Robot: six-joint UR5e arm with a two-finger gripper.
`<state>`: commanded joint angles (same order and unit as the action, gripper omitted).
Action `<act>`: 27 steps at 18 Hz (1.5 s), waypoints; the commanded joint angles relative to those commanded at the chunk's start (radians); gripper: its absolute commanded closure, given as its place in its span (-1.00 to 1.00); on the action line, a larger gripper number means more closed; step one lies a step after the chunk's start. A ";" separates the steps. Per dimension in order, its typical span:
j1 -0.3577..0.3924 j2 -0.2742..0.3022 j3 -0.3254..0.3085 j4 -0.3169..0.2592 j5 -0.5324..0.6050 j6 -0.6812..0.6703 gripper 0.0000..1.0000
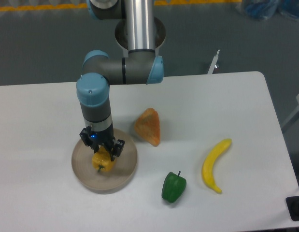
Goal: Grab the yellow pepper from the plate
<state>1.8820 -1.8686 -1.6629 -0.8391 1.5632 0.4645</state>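
The tool (103,149) stands directly over the yellow pepper (103,162), pointing straight down, with its dark fingers reaching to either side of the pepper's upper part. The pepper is just over the plate (125,172), a little left of the plate's centre, and the plate rests on the bench (226,101) toward the front left. From this single overhead-angled view, contact between the fingers and the pepper cannot be confirmed; the tool's body hides the top of the pepper, so whether it is closed on the fruit or merely straddling it cannot be told. Nor can it be told whether the pepper is held in the gripper and being raised off the plate. Judged on that evidence, the approach and alignment are done, but neither the grasp nor the start of the lift can be confirmed. The other items lie well apart from the work: an orange wedge-shaped piece (148,126) just right of the plate, a green pepper (174,186) toward the front, and a banana (214,164) further right. None of them obstructs a vertical lift.
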 joint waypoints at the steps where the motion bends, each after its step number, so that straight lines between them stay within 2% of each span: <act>1: 0.021 0.017 0.009 -0.005 -0.006 0.043 0.17; 4: 0.127 0.034 0.025 -0.014 -0.008 0.167 0.17; 5: 0.159 0.058 0.023 -0.015 -0.008 0.187 0.17; 9: 0.311 0.081 0.000 -0.024 0.001 0.499 0.17; 10: 0.337 0.081 -0.003 -0.043 0.003 0.575 0.17; 12: 0.361 0.081 -0.003 -0.064 0.006 0.635 0.17; 27: 0.407 0.080 0.008 -0.058 -0.002 0.649 0.20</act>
<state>2.2887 -1.7886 -1.6552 -0.8974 1.5616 1.1137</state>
